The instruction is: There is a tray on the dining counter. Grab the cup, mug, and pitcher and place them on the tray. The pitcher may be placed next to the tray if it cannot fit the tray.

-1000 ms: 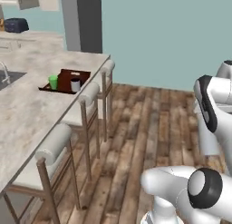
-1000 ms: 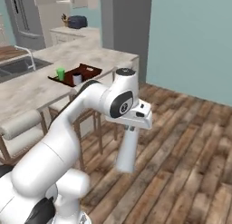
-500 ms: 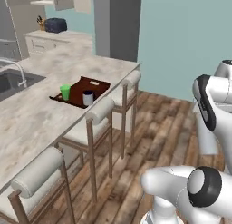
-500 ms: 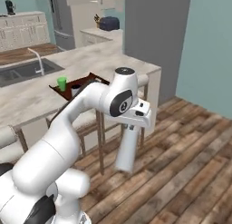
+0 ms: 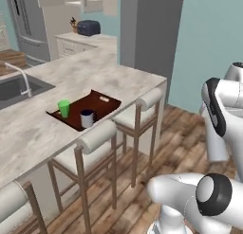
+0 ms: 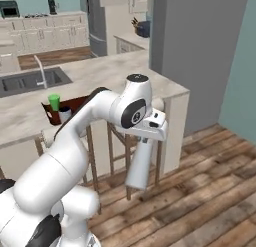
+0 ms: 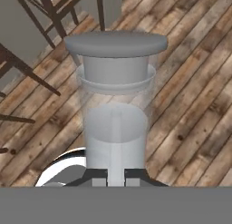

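My gripper [image 6: 146,140] is shut on the pitcher [image 6: 139,162], a tall translucent grey vessel that hangs below the hand over the wooden floor. In the hand view the pitcher [image 7: 115,109] with its silvery lid stands right between my fingertips [image 7: 99,176], gripper [image 7: 116,177]. On the dining counter [image 5: 118,76] lies the dark reddish-brown tray [image 5: 102,104]. The green cup [image 5: 63,108] and the white mug [image 5: 87,118] both stand upright on it. From the right side, the cup [image 6: 54,101] and mug [image 6: 64,114] sit on the tray [image 6: 77,104], left of my arm.
Bar stools [image 5: 97,139] [image 5: 142,101] line the counter's near side, between me and the tray. A sink [image 5: 14,88] with a faucet [image 5: 19,76] is sunk into the counter left of the tray. A grey pillar [image 5: 149,34] rises behind the counter's end.
The whole picture has shifted as the base drives: counter, tray and stools now sit closer and more central. The arm keeps the pitcher in the same hold.
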